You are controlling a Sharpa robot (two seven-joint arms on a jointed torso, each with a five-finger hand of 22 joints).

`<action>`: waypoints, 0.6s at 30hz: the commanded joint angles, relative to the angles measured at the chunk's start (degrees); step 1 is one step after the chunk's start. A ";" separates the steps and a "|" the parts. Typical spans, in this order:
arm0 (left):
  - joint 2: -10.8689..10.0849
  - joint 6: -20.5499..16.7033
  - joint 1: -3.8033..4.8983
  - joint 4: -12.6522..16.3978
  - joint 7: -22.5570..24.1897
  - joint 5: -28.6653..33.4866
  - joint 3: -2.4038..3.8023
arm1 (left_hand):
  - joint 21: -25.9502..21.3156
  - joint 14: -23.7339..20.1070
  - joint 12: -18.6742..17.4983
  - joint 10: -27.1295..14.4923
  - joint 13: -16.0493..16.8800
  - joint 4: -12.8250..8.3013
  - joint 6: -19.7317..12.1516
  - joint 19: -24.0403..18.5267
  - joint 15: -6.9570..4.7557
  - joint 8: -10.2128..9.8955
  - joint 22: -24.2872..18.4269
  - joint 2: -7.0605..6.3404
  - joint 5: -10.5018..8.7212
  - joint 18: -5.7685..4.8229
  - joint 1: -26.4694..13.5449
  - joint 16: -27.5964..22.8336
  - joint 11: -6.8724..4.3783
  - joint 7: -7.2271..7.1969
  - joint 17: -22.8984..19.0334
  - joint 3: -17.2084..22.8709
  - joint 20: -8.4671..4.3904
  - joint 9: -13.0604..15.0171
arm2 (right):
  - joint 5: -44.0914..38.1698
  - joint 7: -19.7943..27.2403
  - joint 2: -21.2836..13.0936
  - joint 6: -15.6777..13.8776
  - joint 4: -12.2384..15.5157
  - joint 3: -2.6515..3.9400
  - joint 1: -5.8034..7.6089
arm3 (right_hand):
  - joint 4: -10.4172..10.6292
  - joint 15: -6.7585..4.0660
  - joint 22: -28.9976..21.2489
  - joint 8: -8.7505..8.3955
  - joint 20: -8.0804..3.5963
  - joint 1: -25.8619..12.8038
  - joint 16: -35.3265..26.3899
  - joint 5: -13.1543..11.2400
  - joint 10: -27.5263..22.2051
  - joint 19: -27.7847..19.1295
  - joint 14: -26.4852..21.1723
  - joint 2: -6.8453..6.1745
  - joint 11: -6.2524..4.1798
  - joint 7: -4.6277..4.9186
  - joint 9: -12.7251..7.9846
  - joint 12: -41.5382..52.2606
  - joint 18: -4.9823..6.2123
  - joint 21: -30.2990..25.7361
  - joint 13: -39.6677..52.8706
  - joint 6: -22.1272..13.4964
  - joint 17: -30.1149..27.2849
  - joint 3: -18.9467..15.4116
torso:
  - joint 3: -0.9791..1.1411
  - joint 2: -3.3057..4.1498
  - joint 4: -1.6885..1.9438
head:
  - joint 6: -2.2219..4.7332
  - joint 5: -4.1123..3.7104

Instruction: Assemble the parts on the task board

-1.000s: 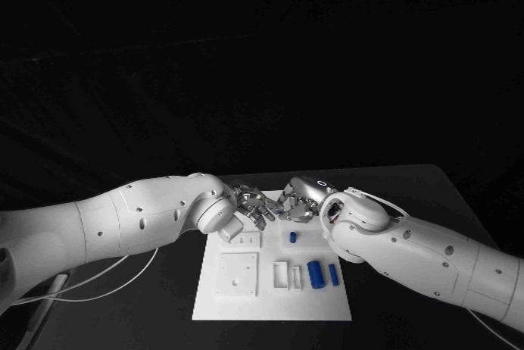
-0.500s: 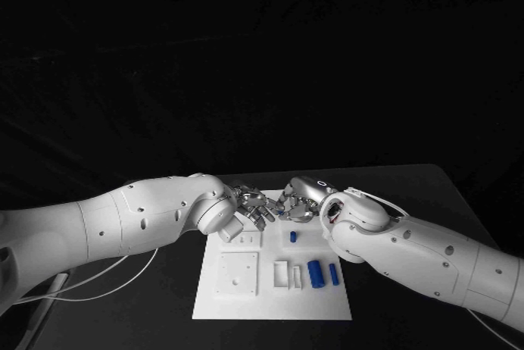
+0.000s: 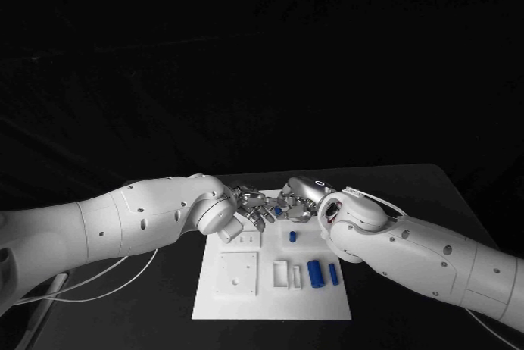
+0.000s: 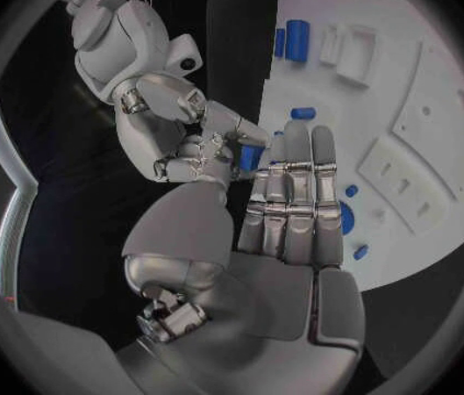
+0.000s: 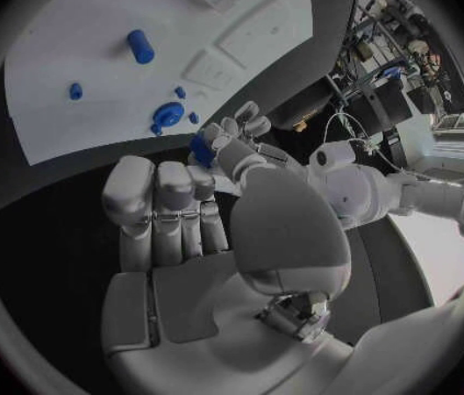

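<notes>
A small blue part sat pinched at the meeting fingertips of the left hand and right hand, only the right hand closed on it, above the task board's far edge. Its long axis was unclear. Nearer than the fingers, three blue cylinders lay on the board.

The left robot hand and right robot hand look like satin, smooth silver metal, the blue part between their fingertips like smooth matt plastic, the task board below them matt white plastic, on a matt black surface.
</notes>
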 commanded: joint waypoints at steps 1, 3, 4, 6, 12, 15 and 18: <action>0.27 1.18 0.04 0.06 0.20 0.60 0.07 | -0.26 -0.09 0.14 0.42 0.02 -0.39 -0.09 0.58 -0.04 0.19 -0.05 0.35 0.67 -1.11 1.18 -0.13 -0.05 0.30 -0.05 0.57 0.01 -0.02 | -0.23 0.63 0.18 0.25 0.26 -0.01 -0.09 | -0.01 0.06 7.28 0.19 -0.41 0.12 -0.08 0.27 -0.10 0.55 0.43 0.55 -0.29 -0.47 0.35 -0.19 -0.55 -0.20 0.08 2.78 -0.01 -0.20 | 0.03 -0.02 0.00 | 0.11 -0.05; 0.27 1.16 0.04 0.04 0.15 0.60 0.07 | -0.26 -0.08 0.14 0.44 0.01 -0.75 -0.06 0.59 -0.08 0.19 -0.05 0.85 0.98 -1.12 1.73 -0.11 -0.10 0.23 -0.04 0.95 -0.01 -0.03 | -0.23 0.62 0.18 0.27 0.27 -0.01 -0.10 | -0.01 0.06 7.28 0.19 -0.41 0.12 -0.08 0.27 -0.10 0.55 0.43 0.55 -0.29 -0.47 0.35 -0.19 -0.55 -0.20 0.08 2.78 -0.01 -0.20 | 0.03 -0.03 -0.02 | 0.10 -0.05; 0.26 1.13 0.04 0.02 0.15 0.61 0.07 | -0.27 -0.07 0.12 0.44 -0.02 -1.14 -0.03 0.61 -0.10 0.19 -0.04 1.34 1.26 -1.13 2.24 -0.09 -0.13 0.17 -0.03 1.33 -0.04 -0.04 | -0.23 0.61 0.18 0.29 0.26 -0.01 -0.11 | -0.01 0.06 7.28 0.19 -0.41 0.12 -0.08 0.27 -0.10 0.55 0.43 0.55 -0.29 -0.47 0.35 -0.19 -0.55 -0.20 0.08 2.78 -0.01 -0.20 | 0.02 -0.02 -0.03 | 0.09 -0.09; 0.25 1.03 0.04 0.02 0.19 0.65 0.07 | -0.25 -0.07 0.10 0.44 -0.07 -1.97 0.02 0.63 -0.16 0.19 -0.01 2.24 1.47 -1.15 3.35 -0.07 -0.19 0.06 -0.01 2.21 -0.11 -0.04 | -0.23 0.59 0.17 0.37 0.22 -0.01 -0.12 | -0.01 0.06 7.28 0.19 -0.41 0.12 -0.08 0.27 -0.10 0.55 0.43 0.55 -0.29 -0.47 0.35 -0.19 -0.55 -0.20 0.08 2.78 -0.01 -0.20 | 0.01 0.00 -0.03 | 0.08 -0.12; 0.13 0.63 0.03 0.12 0.55 0.86 0.07 | 0.09 -0.05 0.13 1.08 -0.12 -4.68 0.77 0.52 -0.41 0.33 0.30 4.01 5.72 -1.15 6.35 0.08 -0.53 -0.41 0.11 5.26 -0.36 0.25 | -0.25 0.44 0.14 0.83 -0.02 -0.01 -0.13 | -0.01 0.06 7.28 0.19 -0.41 0.12 -0.08 0.27 -0.10 0.55 0.43 0.55 -0.29 -0.47 0.35 -0.19 -0.55 -0.20 0.08 2.78 -0.01 -0.20 | 0.03 0.00 -0.02 | 0.06 -0.15; 0.04 0.21 0.03 0.18 0.84 0.91 0.07 | 0.63 0.24 0.33 2.96 -0.06 -6.18 2.58 0.56 -0.83 0.63 0.73 4.21 7.53 -1.24 6.83 0.49 -1.11 -1.11 0.35 6.55 -0.73 1.31 | -0.27 0.35 0.12 0.99 -0.17 -0.02 -0.14 | -0.07 0.06 7.28 0.20 -0.42 0.07 -0.13 0.28 -0.13 0.57 0.44 0.63 -0.32 -0.48 0.35 -0.24 -0.56 -0.22 0.08 2.79 -0.02 -0.31 | 0.02 0.03 -0.02 | -0.01 -0.19; -0.07 -0.12 0.02 0.18 1.07 1.23 0.07 | 1.86 1.07 0.78 5.07 0.11 -7.33 3.98 0.90 -1.43 0.78 1.64 4.26 8.84 -1.42 6.07 2.03 -1.79 -1.75 1.26 7.41 -1.35 3.31 | -0.29 0.29 0.11 1.14 -0.30 -0.03 -0.16 | -0.07 0.06 7.28 0.20 -0.42 0.07 -0.13 0.28 -0.13 0.57 0.44 0.63 -0.32 -0.48 0.35 -0.24 -0.56 -0.22 0.08 2.79 -0.02 -0.31 | 0.00 0.01 -0.01 | -0.11 -0.21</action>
